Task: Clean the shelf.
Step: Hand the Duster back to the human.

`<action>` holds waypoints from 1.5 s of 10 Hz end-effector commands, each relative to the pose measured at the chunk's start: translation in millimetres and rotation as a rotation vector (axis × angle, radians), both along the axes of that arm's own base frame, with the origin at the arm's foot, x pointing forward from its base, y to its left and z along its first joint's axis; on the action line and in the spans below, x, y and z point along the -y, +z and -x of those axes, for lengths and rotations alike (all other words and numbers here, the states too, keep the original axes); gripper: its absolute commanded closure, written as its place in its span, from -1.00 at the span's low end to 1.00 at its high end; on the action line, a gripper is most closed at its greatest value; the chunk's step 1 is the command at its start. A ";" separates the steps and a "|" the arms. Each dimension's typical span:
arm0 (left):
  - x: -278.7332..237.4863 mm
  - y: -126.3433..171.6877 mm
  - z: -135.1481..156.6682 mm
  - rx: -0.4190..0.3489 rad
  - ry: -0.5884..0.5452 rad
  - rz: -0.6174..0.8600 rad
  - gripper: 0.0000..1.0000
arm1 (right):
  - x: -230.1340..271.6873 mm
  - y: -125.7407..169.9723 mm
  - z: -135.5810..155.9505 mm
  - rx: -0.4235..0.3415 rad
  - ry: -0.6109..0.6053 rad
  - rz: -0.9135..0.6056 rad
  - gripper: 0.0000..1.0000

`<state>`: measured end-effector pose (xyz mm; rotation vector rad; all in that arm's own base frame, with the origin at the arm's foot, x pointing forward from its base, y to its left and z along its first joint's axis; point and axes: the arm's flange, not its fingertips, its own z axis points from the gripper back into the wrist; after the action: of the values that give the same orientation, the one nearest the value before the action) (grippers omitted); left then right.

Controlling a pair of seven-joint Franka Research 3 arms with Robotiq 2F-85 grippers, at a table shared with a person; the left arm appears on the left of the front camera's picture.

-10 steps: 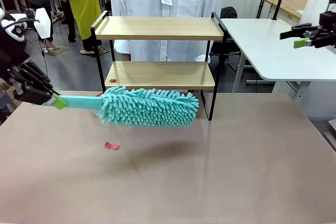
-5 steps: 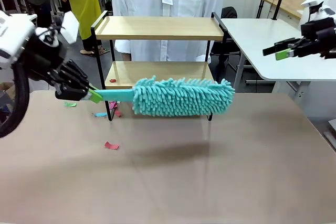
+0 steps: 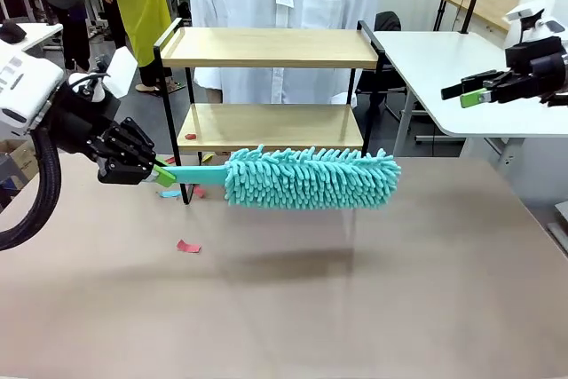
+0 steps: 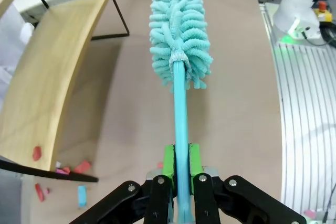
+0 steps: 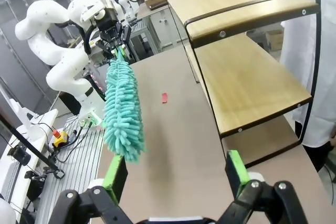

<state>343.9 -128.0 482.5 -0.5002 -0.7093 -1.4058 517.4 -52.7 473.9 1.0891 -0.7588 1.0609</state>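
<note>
Left gripper: green pads clamped on the flat handle of the fluffy turquoise microfibre duster.
Right gripper: fingers apart, empty, raised at the far right.
Two-tier wooden shelf in a black metal frame: at the table's far edge, just behind the duster head.
Red scrap: on the lower board's left end.
Advice: probably lift the head onto the lower board, keep it level, sweep toward the open side.
</note>
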 end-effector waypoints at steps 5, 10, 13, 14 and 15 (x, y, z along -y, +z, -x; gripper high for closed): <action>4.6 4.7 0.8 -0.004 0.006 0.005 0.74 | -57.9 -60.2 34.1 0.140 0.098 0.067 -1.00; 4.6 4.7 0.8 -0.004 0.006 0.005 0.74 | -80.7 -127.4 56.3 0.214 0.084 -0.109 -1.00; 4.6 4.7 0.8 -0.004 0.006 0.005 0.74 | -97.0 -145.0 60.9 0.232 0.081 -0.217 -1.00; 4.6 4.7 0.8 -0.004 0.006 0.005 0.74 | -100.4 -148.2 63.9 0.213 0.099 -0.267 -1.00; 4.6 4.7 0.8 -0.004 0.006 0.005 0.74 | -103.2 -150.4 66.6 0.186 0.109 -0.313 -1.00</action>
<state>340.6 -131.5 486.5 -0.4779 -0.6823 -1.3959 452.2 46.9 327.6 1.2627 -1.0050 1.1885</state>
